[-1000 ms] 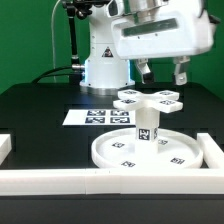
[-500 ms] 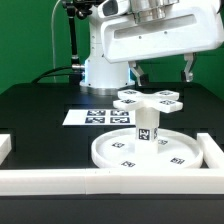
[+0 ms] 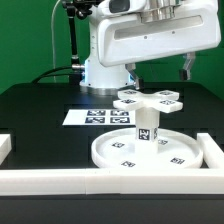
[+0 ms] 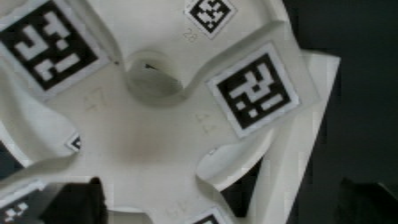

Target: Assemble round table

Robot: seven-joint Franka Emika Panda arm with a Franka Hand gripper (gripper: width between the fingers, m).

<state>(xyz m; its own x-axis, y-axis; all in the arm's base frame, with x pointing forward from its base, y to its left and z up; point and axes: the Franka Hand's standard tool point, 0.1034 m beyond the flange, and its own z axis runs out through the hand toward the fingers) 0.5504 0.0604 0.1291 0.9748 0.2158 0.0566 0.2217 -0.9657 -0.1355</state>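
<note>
Nearest in the exterior view runs the white border wall (image 3: 95,182), a low rectangular rail along the front of the black table (image 3: 35,110), with a side rail running back at the exterior view's left and another at the right.

Just behind it lies the large rimmed round disc (image 3: 112,153) of the round table, flat on the black surface, with small black-and-white square tags scattered over its face. From the middle of the disc rises the short cylindrical post (image 3: 146,128), upright, carrying a tag on its side. On top of the post sits the cross-shaped piece (image 3: 151,99), level, each of its arms ending in a tagged pad. In the wrist view the cross-shaped piece (image 4: 151,110) fills the picture from above: white arms spreading from a round hub, with large tags on them.

Behind the disc, toward the exterior view's left, the marker board (image 3: 92,116) lies flat on the table.

Farther back and higher, the gripper (image 3: 159,68) hangs above the cross-shaped piece, only a little above it, its two fingers spread wide apart and holding nothing. Behind it stands the arm's white base (image 3: 103,68).
</note>
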